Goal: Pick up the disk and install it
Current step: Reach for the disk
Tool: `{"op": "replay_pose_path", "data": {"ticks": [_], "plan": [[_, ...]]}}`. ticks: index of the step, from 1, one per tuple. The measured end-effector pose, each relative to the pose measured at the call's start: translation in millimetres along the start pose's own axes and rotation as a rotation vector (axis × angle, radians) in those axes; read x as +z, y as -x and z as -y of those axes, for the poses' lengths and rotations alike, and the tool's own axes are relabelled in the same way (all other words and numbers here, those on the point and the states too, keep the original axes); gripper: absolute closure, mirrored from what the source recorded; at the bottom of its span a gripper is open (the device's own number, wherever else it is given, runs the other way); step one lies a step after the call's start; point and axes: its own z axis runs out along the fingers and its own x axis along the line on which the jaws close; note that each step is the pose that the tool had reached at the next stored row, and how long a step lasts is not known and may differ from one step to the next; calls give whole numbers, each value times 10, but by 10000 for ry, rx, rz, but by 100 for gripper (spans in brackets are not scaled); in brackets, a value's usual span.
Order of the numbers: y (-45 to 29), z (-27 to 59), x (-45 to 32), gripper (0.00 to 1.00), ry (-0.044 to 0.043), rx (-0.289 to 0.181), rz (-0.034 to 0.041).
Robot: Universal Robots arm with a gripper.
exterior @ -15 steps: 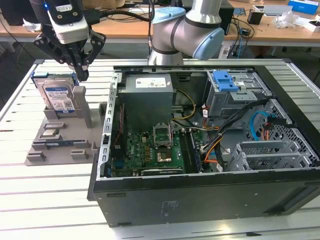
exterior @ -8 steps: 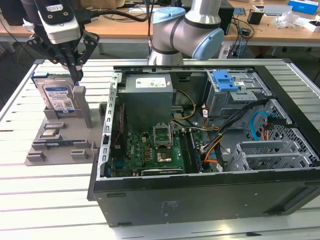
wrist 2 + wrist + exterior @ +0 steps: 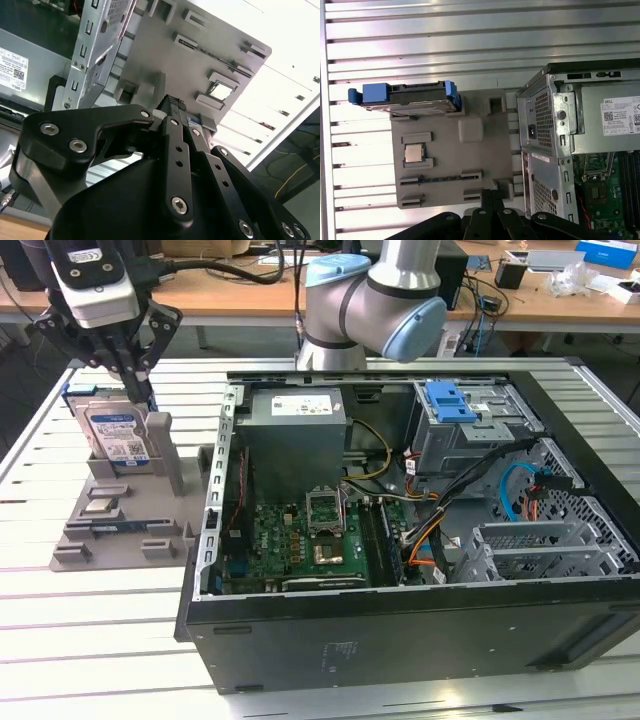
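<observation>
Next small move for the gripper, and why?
Probably a short sideways move to the left in the exterior view, along the disk's top edge: the gripper hangs close over the top edge of the disk, which stands upright on edge in the grey holder outside the computer case, not yet lifted.

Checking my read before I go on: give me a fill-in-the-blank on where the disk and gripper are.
1. The disk has a ___ carrier frame.
2. The disk stands on edge in the grey holder, ___ the computer case.
3. In the exterior view, the gripper hangs just ___ the disk.
Missing words: blue; outside; above.
</observation>
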Motion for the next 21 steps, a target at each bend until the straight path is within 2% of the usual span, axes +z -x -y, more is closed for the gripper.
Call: {"op": "replay_pose_path", "data": {"ticks": [4,7,11,15,21], "plan": [[-106,2,-1,89,-1,0,-1],[-250,-4,-3,89,0,-1,0],[-350,-12,-4,89,-1,1,0],[-490,-22,-5,89,0,-1,1],[-651,-39,-4,89,0,0,0]]}}
